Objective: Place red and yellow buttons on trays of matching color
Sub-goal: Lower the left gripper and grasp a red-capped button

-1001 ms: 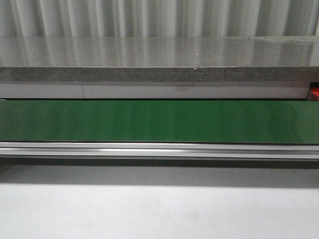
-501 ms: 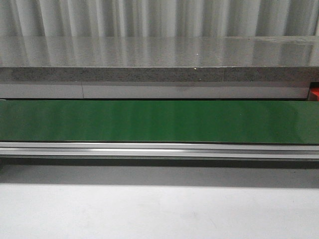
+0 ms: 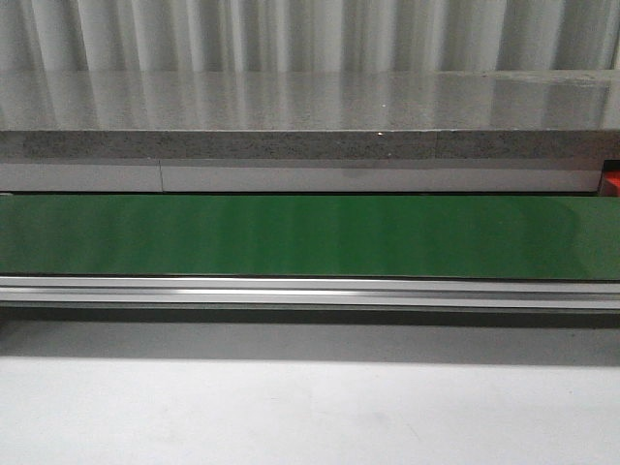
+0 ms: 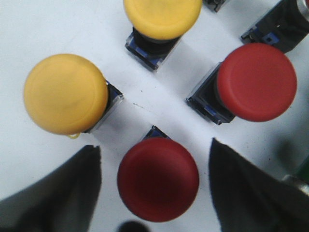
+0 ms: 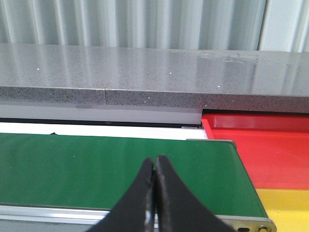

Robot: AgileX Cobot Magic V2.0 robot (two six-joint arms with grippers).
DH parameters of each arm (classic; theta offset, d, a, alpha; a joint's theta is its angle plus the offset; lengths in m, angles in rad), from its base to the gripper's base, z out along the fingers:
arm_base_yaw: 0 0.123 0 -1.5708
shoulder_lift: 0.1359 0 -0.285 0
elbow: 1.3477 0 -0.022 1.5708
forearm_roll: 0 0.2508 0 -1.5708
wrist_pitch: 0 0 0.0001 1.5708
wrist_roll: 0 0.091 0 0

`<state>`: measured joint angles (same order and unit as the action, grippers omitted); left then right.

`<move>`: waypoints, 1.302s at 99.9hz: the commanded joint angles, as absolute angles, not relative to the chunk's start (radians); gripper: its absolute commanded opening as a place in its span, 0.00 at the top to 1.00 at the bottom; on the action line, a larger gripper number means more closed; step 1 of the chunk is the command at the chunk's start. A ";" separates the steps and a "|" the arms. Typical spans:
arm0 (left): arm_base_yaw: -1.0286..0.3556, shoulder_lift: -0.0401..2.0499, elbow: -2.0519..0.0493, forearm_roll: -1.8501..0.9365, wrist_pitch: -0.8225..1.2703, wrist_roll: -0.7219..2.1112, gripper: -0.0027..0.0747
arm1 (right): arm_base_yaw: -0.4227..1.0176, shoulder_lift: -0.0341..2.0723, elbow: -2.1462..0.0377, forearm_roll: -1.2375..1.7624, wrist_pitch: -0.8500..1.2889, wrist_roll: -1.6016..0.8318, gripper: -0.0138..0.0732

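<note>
In the left wrist view my left gripper (image 4: 155,181) is open, its two dark fingers either side of a red button (image 4: 158,179) that stands on a white surface, not touching it. A second red button (image 4: 256,81) and two yellow buttons (image 4: 65,93) (image 4: 161,17) stand close by. In the right wrist view my right gripper (image 5: 155,166) is shut and empty above the green conveyor belt (image 5: 96,166). The red tray (image 5: 260,145) and the yellow tray (image 5: 285,208) lie past the belt's end. No gripper shows in the front view.
The front view shows the green belt (image 3: 310,235) with its aluminium rail (image 3: 310,291), a grey stone ledge (image 3: 310,107) behind it and a sliver of the red tray (image 3: 611,181) at the right edge. A dark button base (image 4: 282,24) stands near the second red button.
</note>
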<state>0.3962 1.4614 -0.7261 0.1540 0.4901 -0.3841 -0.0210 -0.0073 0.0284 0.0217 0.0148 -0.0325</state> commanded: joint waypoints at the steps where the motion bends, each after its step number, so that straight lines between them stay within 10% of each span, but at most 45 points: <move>1: 0.396 1.440 -0.756 0.161 0.472 -0.393 0.63 | -0.028 -0.026 0.008 0.012 -0.067 -0.032 0.91; 16: 0.394 1.435 -0.756 0.162 0.485 -0.393 1.00 | -0.028 -0.026 0.008 0.012 -0.067 -0.032 0.91; 71: 0.256 1.046 -0.867 0.154 0.646 -0.334 0.99 | -0.028 -0.026 0.008 0.012 -0.067 -0.032 0.91; 130: 0.051 1.352 -1.115 0.029 0.726 -0.205 0.99 | -0.028 -0.026 0.008 0.012 -0.067 -0.032 0.91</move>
